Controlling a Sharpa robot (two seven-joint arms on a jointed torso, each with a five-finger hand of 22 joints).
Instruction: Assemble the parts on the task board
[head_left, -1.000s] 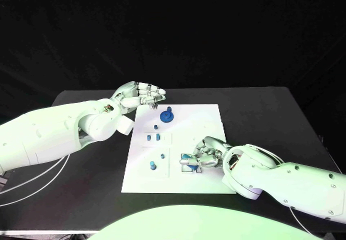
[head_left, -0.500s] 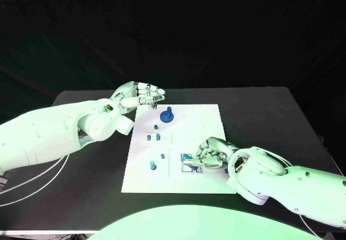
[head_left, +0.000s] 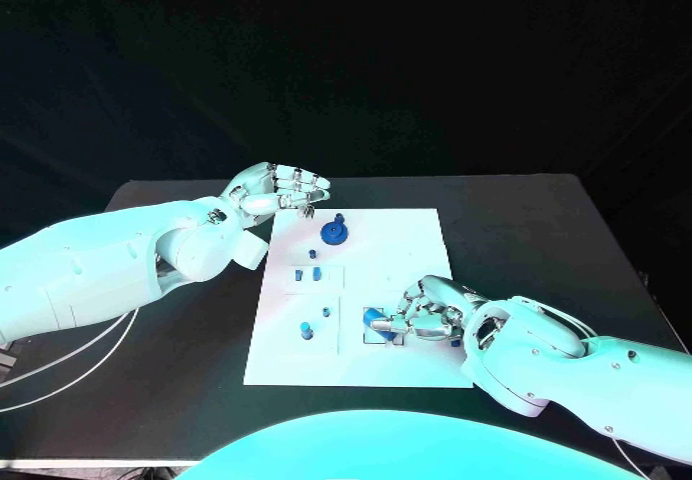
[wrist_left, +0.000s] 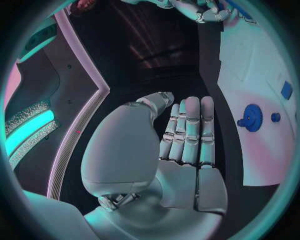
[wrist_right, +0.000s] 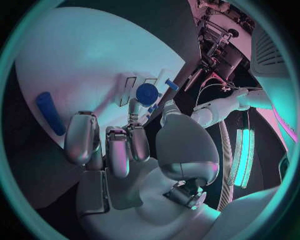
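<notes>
While the task board (head_left: 378, 300) is worked at its near edge, the scene is read as follows
Right hand (head_left: 423, 312): fingers are curled down over a small blue part (head_left: 378, 324) at a near slot, apparently so it can be seated; whether it is actually gripped cannot be told
Left hand (head_left: 277, 190): held off the board's far left corner, fingers together and nothing held, presumably parked clear
Round blue part (head_left: 333, 233): stood on the far end of the board
Other blue parts (head_left: 306, 273): left in the middle slots
</notes>
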